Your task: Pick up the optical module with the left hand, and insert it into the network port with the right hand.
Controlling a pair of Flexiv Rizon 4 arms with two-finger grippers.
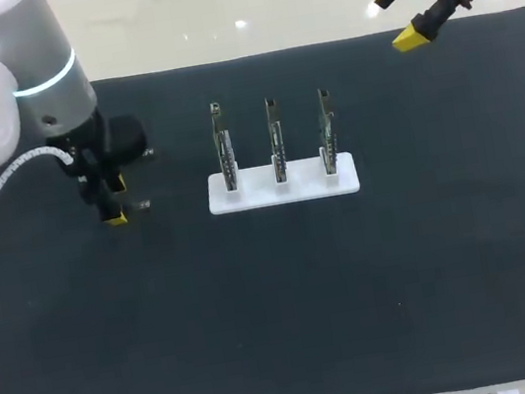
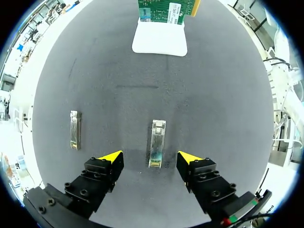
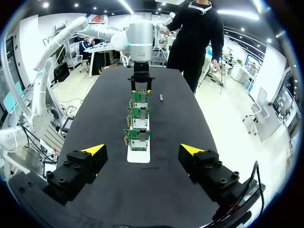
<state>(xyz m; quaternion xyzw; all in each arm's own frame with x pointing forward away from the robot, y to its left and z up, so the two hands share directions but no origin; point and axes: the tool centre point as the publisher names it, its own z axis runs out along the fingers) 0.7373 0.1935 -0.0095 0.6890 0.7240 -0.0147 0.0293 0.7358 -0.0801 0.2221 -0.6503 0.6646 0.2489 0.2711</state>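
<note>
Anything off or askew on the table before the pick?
Nothing stands out. One optical module lies flat between the fingers of the open left gripper, a second module lies flat beside it, and the three boards stand upright in a row on the white base.

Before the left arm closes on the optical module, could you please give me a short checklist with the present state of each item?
1. Left gripper open, one of its fingers on each side of the optical module: ok.
2. Fingers low enough to clamp the module: cannot tell.
3. Second module lies off to the side, clear of the fingers: ok.
4. Right gripper open and raised, away from the boards: ok.
5. Three boards upright on the white base: ok.
6. Ports on the boards free: cannot tell.
</note>
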